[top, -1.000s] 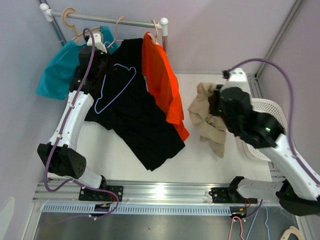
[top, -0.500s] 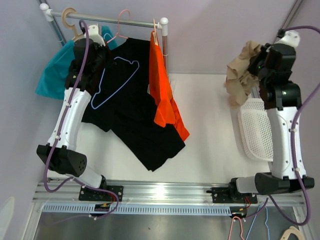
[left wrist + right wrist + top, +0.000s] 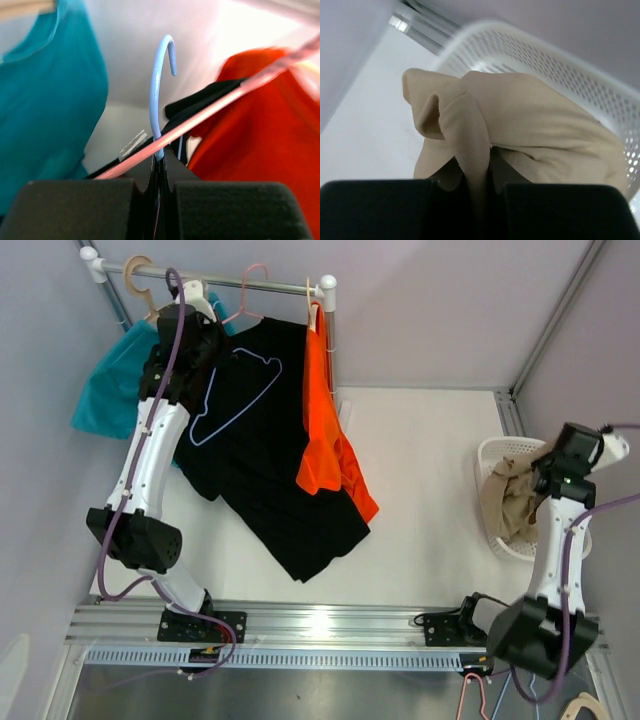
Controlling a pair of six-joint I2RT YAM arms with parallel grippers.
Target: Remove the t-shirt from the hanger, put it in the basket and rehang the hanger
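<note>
Right gripper [image 3: 472,189], closed on the beige t-shirt [image 3: 535,125], has brought it into the white basket [image 3: 560,55] at the table's right edge. Left gripper [image 3: 159,186] pinches the bare blue hanger [image 3: 156,95].

Two slim robot arms are shown, each built from white tubular links joined by bulky black joint housings. The left arm [image 3: 150,455] is trailed by a purple cable [image 3: 182,305] looped loosely along its length, and a second purple cable [image 3: 600,508] is strung beside the right arm [image 3: 556,540]. Both arms are carried on black base plates [image 3: 195,625]. The left gripper [image 3: 159,200] and right gripper [image 3: 472,210] are fitted with blocky, matte-black fingers [image 3: 75,210].
</note>
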